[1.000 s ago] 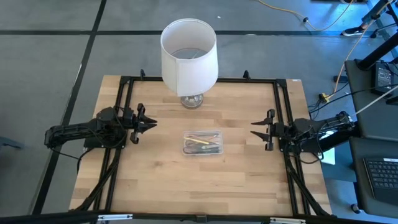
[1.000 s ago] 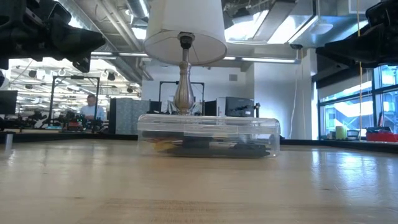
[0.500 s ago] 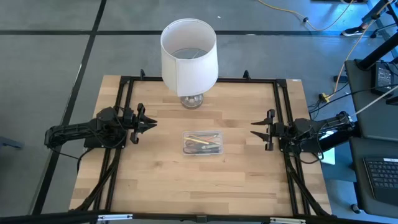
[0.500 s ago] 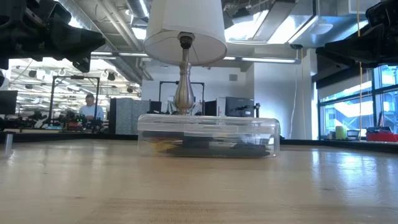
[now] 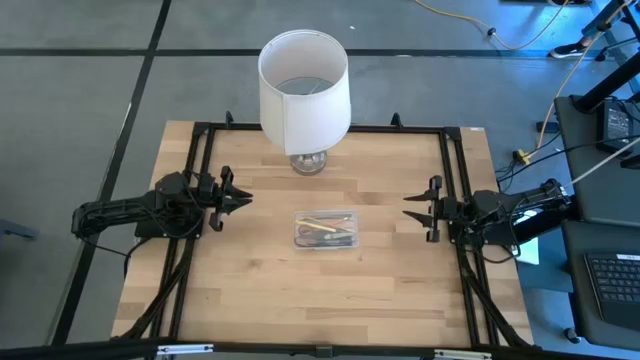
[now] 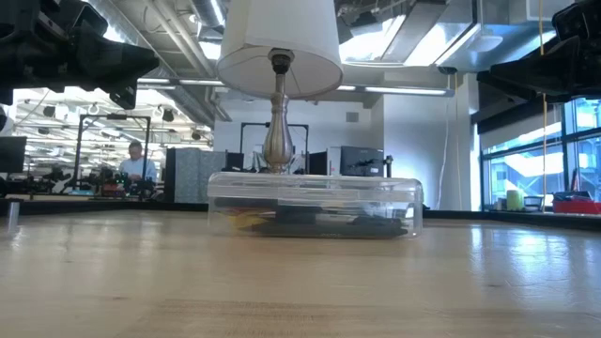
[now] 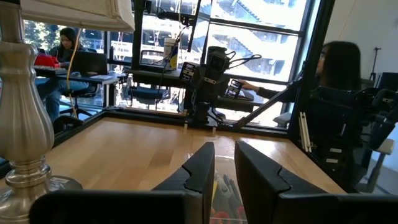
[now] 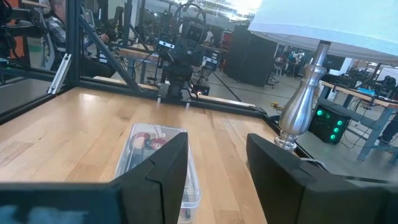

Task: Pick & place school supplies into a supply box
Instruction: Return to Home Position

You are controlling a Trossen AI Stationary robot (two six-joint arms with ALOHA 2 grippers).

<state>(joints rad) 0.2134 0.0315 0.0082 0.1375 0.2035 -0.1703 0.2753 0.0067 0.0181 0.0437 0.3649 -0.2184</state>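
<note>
High view, supply box (image 5: 323, 229) between left gripper (image 5: 243, 200), ajar, right gripper (image 5: 408, 207), partly open, both empty

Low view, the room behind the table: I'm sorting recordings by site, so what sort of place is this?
Probably an open-plan lab or office: a person seated at distant desks, an exposed ceiling with strip lights, and tall windows.

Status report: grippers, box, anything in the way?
Left gripper and right gripper open, empty, flanking supply box. Box closed, supplies inside. Lamp behind it, not blocking.
</note>
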